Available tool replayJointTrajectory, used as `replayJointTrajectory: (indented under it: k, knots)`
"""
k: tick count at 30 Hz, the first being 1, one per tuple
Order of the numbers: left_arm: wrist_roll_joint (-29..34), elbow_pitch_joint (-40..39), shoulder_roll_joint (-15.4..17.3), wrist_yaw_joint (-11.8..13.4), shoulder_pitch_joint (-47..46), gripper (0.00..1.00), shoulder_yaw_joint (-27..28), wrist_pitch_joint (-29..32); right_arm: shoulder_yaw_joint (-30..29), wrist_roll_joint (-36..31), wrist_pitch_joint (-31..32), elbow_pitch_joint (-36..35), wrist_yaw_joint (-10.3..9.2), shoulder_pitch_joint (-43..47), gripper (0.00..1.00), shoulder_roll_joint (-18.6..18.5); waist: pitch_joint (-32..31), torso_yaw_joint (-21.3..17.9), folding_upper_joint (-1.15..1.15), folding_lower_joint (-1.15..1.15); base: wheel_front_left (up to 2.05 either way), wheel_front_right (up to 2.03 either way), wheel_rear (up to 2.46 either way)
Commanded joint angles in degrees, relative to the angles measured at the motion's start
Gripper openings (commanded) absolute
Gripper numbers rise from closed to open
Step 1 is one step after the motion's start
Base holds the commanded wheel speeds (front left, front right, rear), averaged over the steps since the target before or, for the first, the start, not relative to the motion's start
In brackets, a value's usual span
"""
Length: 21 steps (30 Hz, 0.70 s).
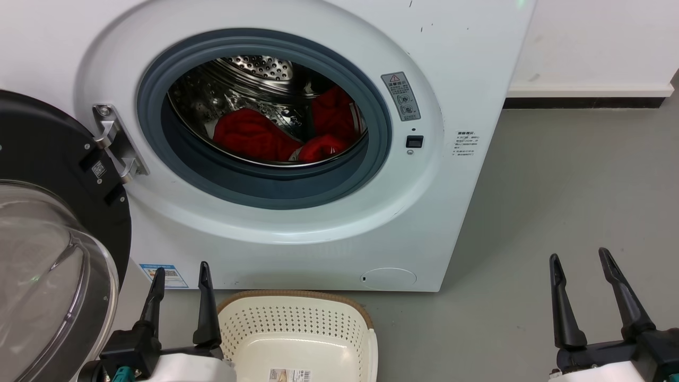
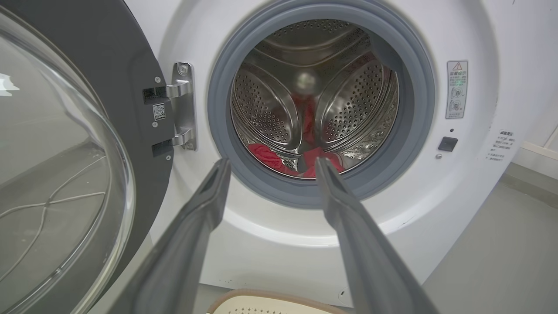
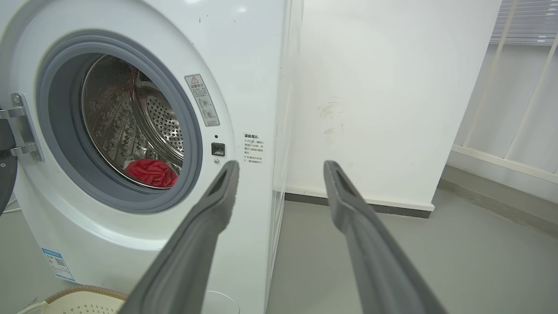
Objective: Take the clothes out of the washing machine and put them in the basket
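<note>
Red clothes (image 1: 254,135) lie bunched in the open white washing machine (image 1: 318,249), the empty cream basket (image 1: 297,321) just before it.

Bright, even indoor light; glare glints on the shiny perforated steel drum (image 1: 254,66); wrist views bend straight edges.

Washer (image 1: 318,239): on the floor (image 1: 557,212), with the wall (image 1: 594,42) behind on its right.
Door (image 1: 48,254): hinged open on the washer's left.
Clothes (image 1: 254,135): in the drum (image 1: 254,69), at its bottom.
Basket (image 1: 297,323): on the floor, just before the washer.
Left end effector (image 1: 181,269): just left of the basket.
Right end effector (image 1: 579,254): well right of the basket.
</note>
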Motion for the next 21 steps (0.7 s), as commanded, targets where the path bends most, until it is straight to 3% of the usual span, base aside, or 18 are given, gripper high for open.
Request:
replayJointTrajectory:
  k: [1, 21]
  knots:
    - [-0.3, 0.2, 0.0, 0.1, 0.2, 1.0, 0.0, -0.2, 0.1, 0.3, -0.1, -0.1, -0.02, 0.3, 1.0, 0.1, -0.1, 0.0, 0.0, 0.0, 0.0, 0.0, 0.0]
    - [0.0, 2.8, 0.0, -0.1, -1.8, 1.0, 0.4, -0.2, 0.5, 0.8, -0.1, 0.2, -0.02, -1.3, 1.0, 0.1, 1.1, -0.5, 0.0, 0.0, 0.0, 0.0, 0.0]
